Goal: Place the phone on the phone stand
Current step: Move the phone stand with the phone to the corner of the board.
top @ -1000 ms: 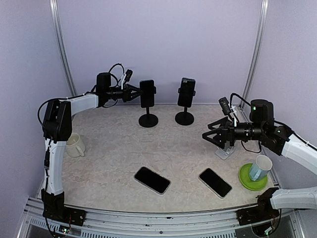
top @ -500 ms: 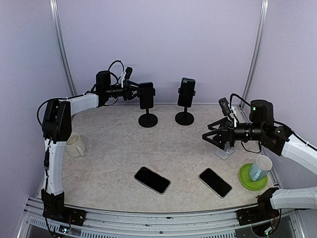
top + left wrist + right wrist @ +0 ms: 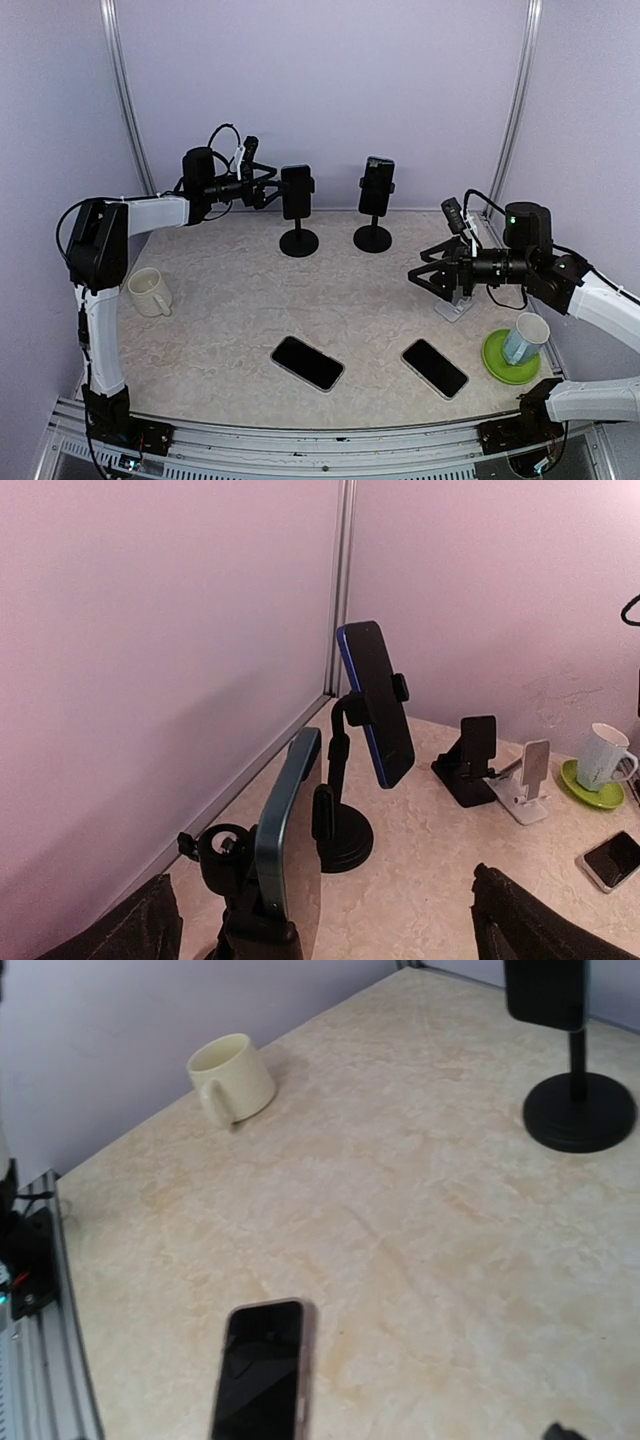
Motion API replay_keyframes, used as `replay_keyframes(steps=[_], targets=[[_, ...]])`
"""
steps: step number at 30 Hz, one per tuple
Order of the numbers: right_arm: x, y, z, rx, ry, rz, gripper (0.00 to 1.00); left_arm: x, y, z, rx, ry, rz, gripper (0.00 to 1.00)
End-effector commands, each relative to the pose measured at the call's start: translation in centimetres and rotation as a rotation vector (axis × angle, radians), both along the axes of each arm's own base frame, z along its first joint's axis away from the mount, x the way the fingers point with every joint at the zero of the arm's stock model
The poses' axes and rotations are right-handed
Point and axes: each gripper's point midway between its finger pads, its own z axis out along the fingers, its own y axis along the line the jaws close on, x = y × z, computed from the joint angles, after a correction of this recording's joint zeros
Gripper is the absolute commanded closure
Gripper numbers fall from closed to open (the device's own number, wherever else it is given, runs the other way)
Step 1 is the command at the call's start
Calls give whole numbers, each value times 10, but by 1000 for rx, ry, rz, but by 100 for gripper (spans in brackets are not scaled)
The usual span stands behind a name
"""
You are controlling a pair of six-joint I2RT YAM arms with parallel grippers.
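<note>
A dark phone [image 3: 297, 190] stands upright in the clamp of the left black phone stand [image 3: 299, 243] at the back. In the left wrist view its teal edge [image 3: 290, 825] sits between my wide-apart fingers [image 3: 135, 930], touching neither. My left gripper [image 3: 266, 188] is open just left of it. A second stand [image 3: 372, 239] holds another phone [image 3: 376, 186]. Two more phones [image 3: 307, 362] [image 3: 434, 367] lie flat near the front. My right gripper [image 3: 425, 275] hovers open at mid right, holding nothing. The flat phone [image 3: 258, 1370] shows below it.
A cream mug [image 3: 150, 292] sits at the left. A cup on a green saucer [image 3: 511, 358] stands at the right front. A small white stand [image 3: 455, 303] is under the right arm, with a small black stand [image 3: 470, 760] beside it.
My left gripper has opened and let go of the phone, which stays in the left stand's clamp. The left arm drew back slightly to the left. The right arm has not moved.
</note>
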Motion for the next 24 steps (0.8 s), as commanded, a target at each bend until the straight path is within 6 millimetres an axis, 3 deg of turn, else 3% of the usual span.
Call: replay_keyframes(steps=[1,6,11,17,24], targets=[[15,-6,-2,-26,-23,-79,2,-14,12,44,-69,-73,88,1],[37,-16,-3,-64,-33,-187,1,-35,24,48,-86,-49,152,1],[57,-23,0,-78,-49,-266,1,-69,29,42,-106,2,187,1],[79,-39,2,-65,-61,-357,1,-116,13,23,-79,62,190,1],[86,-47,-3,-104,-86,-389,1,-160,0,2,-7,128,244,1]])
